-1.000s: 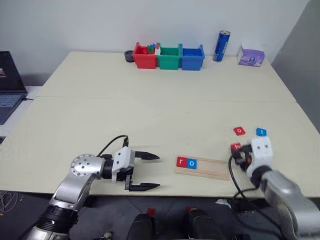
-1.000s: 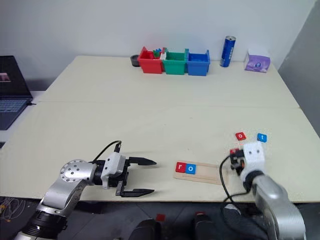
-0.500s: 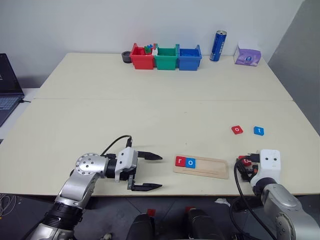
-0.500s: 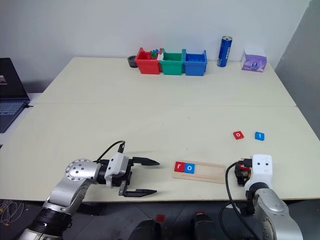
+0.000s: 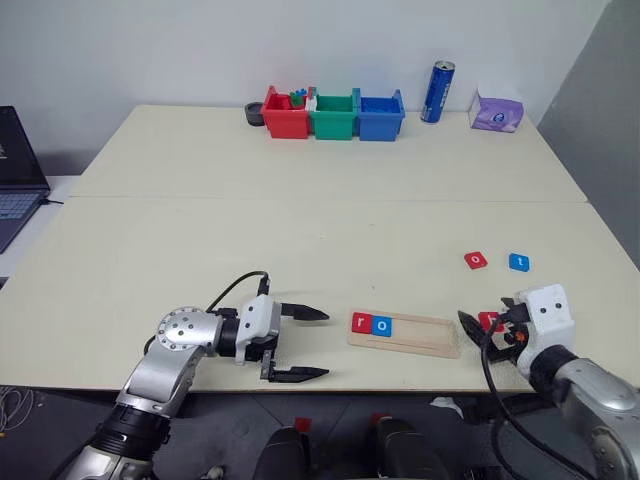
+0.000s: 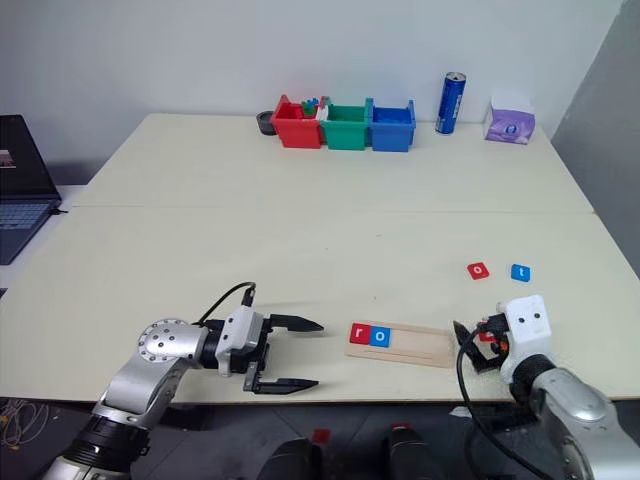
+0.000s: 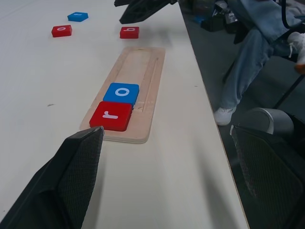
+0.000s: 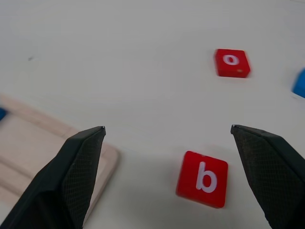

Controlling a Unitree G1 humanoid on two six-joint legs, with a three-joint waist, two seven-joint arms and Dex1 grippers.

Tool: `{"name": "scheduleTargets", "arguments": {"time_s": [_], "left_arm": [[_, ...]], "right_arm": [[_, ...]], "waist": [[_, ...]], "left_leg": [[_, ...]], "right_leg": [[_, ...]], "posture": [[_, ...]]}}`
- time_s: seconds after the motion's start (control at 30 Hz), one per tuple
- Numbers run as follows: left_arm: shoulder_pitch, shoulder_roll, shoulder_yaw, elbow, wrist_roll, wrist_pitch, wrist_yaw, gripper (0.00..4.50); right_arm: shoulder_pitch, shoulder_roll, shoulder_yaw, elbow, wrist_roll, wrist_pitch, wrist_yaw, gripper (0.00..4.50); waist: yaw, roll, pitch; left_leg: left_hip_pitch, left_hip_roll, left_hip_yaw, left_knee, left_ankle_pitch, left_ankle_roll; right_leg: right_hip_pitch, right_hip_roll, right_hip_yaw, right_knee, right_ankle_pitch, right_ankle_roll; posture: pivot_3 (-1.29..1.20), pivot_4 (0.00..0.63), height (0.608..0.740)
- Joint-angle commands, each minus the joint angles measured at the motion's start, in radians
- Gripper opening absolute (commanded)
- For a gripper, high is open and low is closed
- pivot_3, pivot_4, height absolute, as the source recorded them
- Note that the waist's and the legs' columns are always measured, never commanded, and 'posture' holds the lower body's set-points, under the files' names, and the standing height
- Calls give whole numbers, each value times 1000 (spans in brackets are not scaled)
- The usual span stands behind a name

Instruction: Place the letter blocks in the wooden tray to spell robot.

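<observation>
Lying on the cream table (image 5: 300,230), the long light-wood tray (image 5: 403,333) holds a red r tile (image 5: 361,322) and blue o tile (image 5: 382,325) at its nine-o'clock end. The red b tile (image 8: 202,179) rests flat at the tray's three o'clock, between the spread fingers of the right gripper (image 5: 487,330). A red o tile (image 5: 476,260) and blue t tile (image 5: 517,262) sit at one o'clock. The left gripper (image 5: 300,343), fingers apart and empty, hovers at nine o'clock.

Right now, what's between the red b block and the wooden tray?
Nothing: in the right wrist view, only bare table separates the b block from the tray.

Right hand (image 8: 167,143) open (b block (image 8: 202,179) released)
</observation>
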Motion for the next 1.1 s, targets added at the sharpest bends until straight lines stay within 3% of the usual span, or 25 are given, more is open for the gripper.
{"name": "scheduleTargets", "arguments": {"time_s": [0.03, 0.3, 0.73, 0.8, 0.9, 1.1], "left_arm": [[-19, -3, -8, -32, -1, -8, 4, 4500], [-22, -10, -15, -35, 7, -10, 11, 4500], [-20, 0, -16, -43, 11, -16, 17, 4500], [-17, 2, -15, -43, 10, -18, 17, 4500], [-13, 3, -15, -43, 11, -22, 19, 4500], [-4, 2, -16, -43, 12, -22, 24, 4500]], "right_arm": [[10, -148, -32, 72, 9, -103, 173, 4484], [-53, -369, 43, 359, -26, -315, 427, 4484], [-316, -467, 279, 697, -130, -480, 653, 4484], [-340, -466, 300, 727, -141, -492, 673, 4316], [-369, -453, 313, 752, -147, -497, 686, 3646], [-364, -455, 307, 739, -140, -496, 694, 1587]], "waist": [[0, 0, 0], [-1, -2, 1], [1, -2, 2], [1, -2, 2], [1, -2, 2], [1, -2, 2]], "left_leg": [[0, 0, 0, 0, 0, 0], [0, -1, 2, 0, 0, 0], [0, 0, 2, 0, 0, 0], [0, 0, 1, 0, 0, 0], [0, 0, 1, 0, 0, 0], [0, 0, 1, 1, 0, 0]], "right_leg": [[0, 0, 0, 0, 0, 0], [1, 1, -1, 0, 0, 0], [1, 0, 0, 0, 0, 0], [1, 1, -1, 0, 0, 0], [1, 0, -1, 0, 0, 0], [1, 0, -1, 0, 0, 0]], "posture": [[0, 150, 740], [0, 150, 740], [0, 150, 740], [0, 150, 740], [0, 150, 740], [0, 150, 740]]}}
